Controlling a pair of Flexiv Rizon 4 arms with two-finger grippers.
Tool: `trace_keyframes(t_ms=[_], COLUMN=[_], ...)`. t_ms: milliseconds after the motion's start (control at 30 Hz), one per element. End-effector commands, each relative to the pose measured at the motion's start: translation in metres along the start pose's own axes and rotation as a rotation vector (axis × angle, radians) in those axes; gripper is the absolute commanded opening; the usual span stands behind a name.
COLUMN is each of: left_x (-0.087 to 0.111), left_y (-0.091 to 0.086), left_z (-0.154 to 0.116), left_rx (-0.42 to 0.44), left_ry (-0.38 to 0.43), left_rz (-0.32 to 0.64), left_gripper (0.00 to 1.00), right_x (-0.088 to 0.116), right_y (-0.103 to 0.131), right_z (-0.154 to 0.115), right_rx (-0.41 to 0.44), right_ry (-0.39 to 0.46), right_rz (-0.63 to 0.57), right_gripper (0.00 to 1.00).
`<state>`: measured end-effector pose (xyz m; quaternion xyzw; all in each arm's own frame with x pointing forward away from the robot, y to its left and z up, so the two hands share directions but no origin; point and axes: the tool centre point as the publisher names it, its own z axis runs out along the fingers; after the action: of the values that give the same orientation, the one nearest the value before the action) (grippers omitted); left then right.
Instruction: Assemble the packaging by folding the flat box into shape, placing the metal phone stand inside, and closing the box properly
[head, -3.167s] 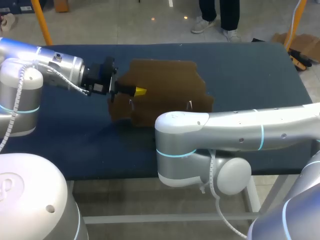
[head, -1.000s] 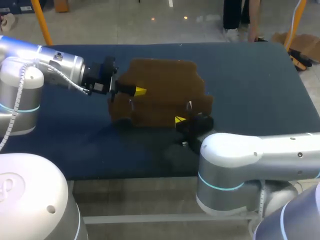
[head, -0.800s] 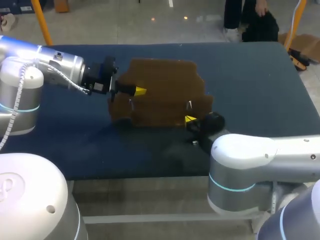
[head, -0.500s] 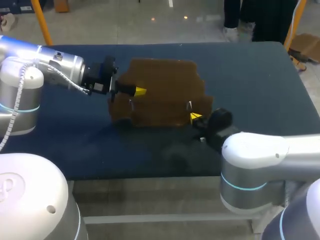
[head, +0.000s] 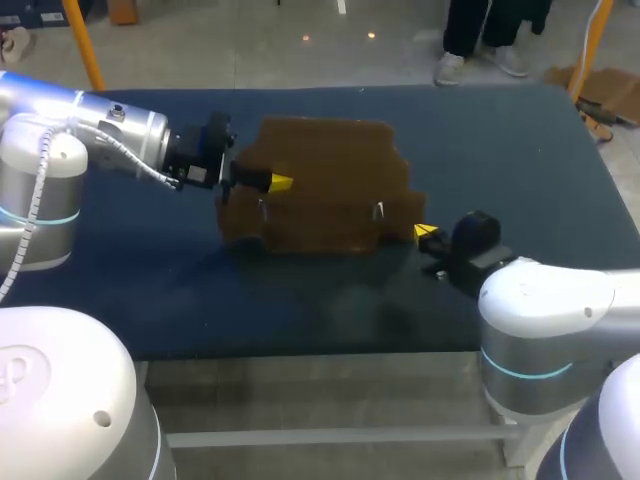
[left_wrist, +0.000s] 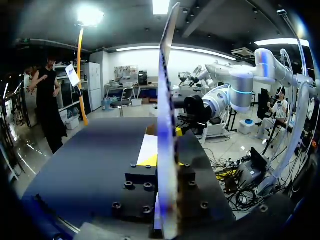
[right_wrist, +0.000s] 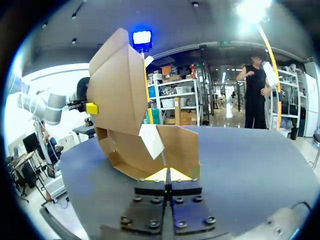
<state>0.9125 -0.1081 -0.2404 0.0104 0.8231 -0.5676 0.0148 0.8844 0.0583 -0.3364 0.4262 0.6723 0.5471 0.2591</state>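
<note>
**Change.** The right gripper (head: 430, 233) is travelling out from across the front of the box toward its own side. It is now lying just beside the near right corner of the brown, partly folded cardboard box (head: 320, 180). The left gripper (head: 277, 183) and the box are keeping their earlier places.

**Fingers.** The right fingers are pressing together with nothing between them, their tips pointing at the low front wall. The left fingers are pinching an upright panel of the box, which is showing edge-on between them in the left wrist view.

**Position.** The box is resting near the middle of the dark blue surface (head: 520, 150), with one large flap rising over a shallow open tray.

**Risk.** Only one panel is being held, so a push from the closed right fingers is likely to slide or twist the light card rather than crease it. The pinched panel may also slip or tear.

**Contents.** The open box is showing nothing inside, and the metal phone stand is not appearing in any view.
</note>
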Motion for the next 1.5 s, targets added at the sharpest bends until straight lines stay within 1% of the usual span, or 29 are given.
trace_keyframes(t_ms=[33, 233, 433, 500, 667, 700, 733, 800, 867, 933, 1333, 1500], left_x=[0.0, 0.0, 0.0, 0.0, 0.0, 0.0, 0.0, 0.0, 0.0, 0.0, 0.0, 0.0], left_y=[0.003, 0.003, 0.003, 0.003, 0.003, 0.003, 0.003, 0.003, 0.003, 0.003, 0.003, 0.003], left_z=[-0.001, -0.001, -0.001, -0.001, -0.001, -0.001, -0.001, -0.001, -0.001, -0.001, -0.001, -0.001], left_rx=[-0.004, -0.004, -0.004, -0.004, -0.004, -0.004, -0.004, -0.004, -0.004, -0.004, -0.004, -0.004], left_ry=[0.003, 0.003, 0.003, 0.003, 0.003, 0.003, 0.003, 0.003, 0.003, 0.003, 0.003, 0.003], left_rz=[-0.001, -0.001, -0.001, -0.001, -0.001, -0.001, -0.001, -0.001, -0.001, -0.001, -0.001, -0.001], left_gripper=[0.0, 0.0, 0.0, 0.0, 0.0, 0.0, 0.0, 0.0, 0.0, 0.0, 0.0, 0.0], right_x=[-0.005, -0.012, -0.023, -0.027, -0.036, -0.039, -0.041, -0.046, -0.048, -0.051, -0.068, -0.066], right_y=[0.006, 0.003, -0.006, -0.009, -0.017, -0.019, -0.02, -0.022, -0.023, -0.023, -0.023, -0.024], right_z=[-0.067, -0.074, -0.082, -0.083, -0.083, -0.084, -0.084, -0.082, -0.081, -0.078, -0.052, -0.038], right_rx=[0.011, 0.032, 0.037, 0.041, 0.034, 0.033, 0.034, 0.036, 0.033, 0.026, 0.015, 0.005], right_ry=[0.068, 0.062, 0.056, 0.04, 0.039, 0.046, 0.048, 0.05, 0.067, 0.081, 0.164, 0.199], right_rz=[0.0, -0.013, -0.051, -0.092, -0.11, -0.112, -0.114, -0.116, -0.133, -0.145, -0.181, -0.189], right_gripper=[0.11, 0.16, 0.16, 0.16, 0.22, 0.29, 0.31, 0.38, 0.42, 0.44, 0.44, 0.45])
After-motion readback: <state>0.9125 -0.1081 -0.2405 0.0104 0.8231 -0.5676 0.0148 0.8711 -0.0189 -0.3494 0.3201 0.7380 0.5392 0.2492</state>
